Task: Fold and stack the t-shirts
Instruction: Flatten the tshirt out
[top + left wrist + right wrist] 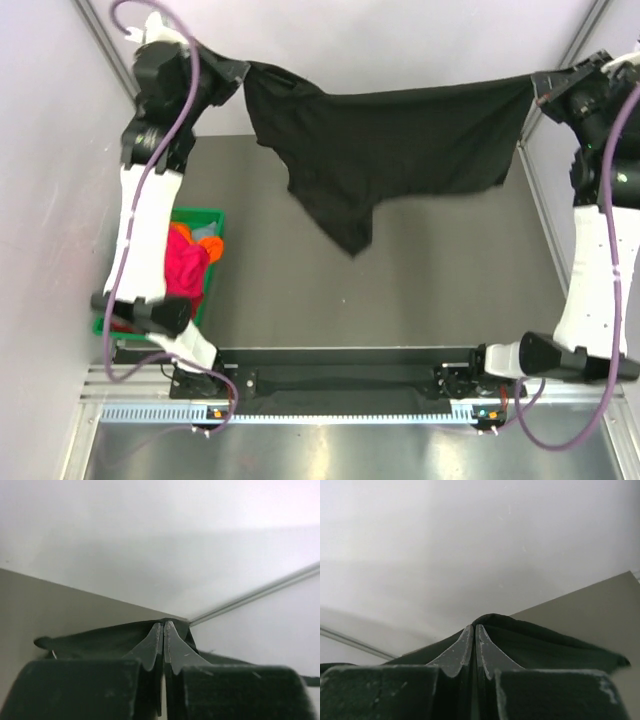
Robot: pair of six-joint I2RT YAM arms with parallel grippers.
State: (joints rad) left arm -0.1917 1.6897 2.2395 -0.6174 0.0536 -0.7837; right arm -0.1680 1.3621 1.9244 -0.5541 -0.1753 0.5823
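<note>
Currently plain black cloth t-shirt [400, 150] is hanging stretched above grey table [450, 270], long axis running L-R, lower corner drooping toward arm bases. L gripper [238, 76] and R gripper [537, 90] are each pinching a top corner, fingers pressed together on cloth.

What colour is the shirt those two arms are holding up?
It's a plain black t-shirt, clearest in the top external view.

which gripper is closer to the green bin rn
Left. The left gripper, shut on one end of the black t-shirt, is at the far left, on the same side as the green bin. The right gripper holds the other end at the far right.
</note>
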